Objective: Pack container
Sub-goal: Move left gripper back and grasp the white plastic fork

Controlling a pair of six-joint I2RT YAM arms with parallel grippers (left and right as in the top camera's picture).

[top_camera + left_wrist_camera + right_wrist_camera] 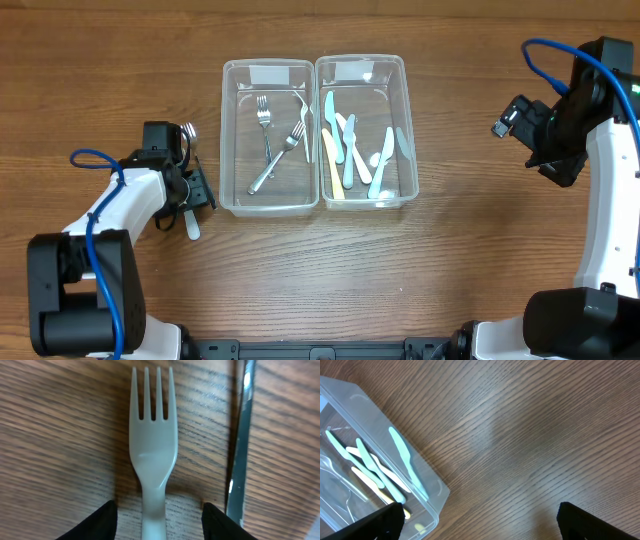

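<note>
Two clear plastic containers stand side by side mid-table. The left container holds metal forks and a white plastic utensil. The right container holds several plastic knives in teal, white and yellow, also seen in the right wrist view. A white plastic fork lies on the table left of the containers, its handle sticking out under my left gripper. A metal utensil lies beside it. My left gripper is open, its fingers either side of the fork's neck. My right gripper is open and empty over bare wood at the right.
The wooden table runs all round the containers. The right arm's body and blue cable hang over the table's right edge. The left arm's base sits at the front left.
</note>
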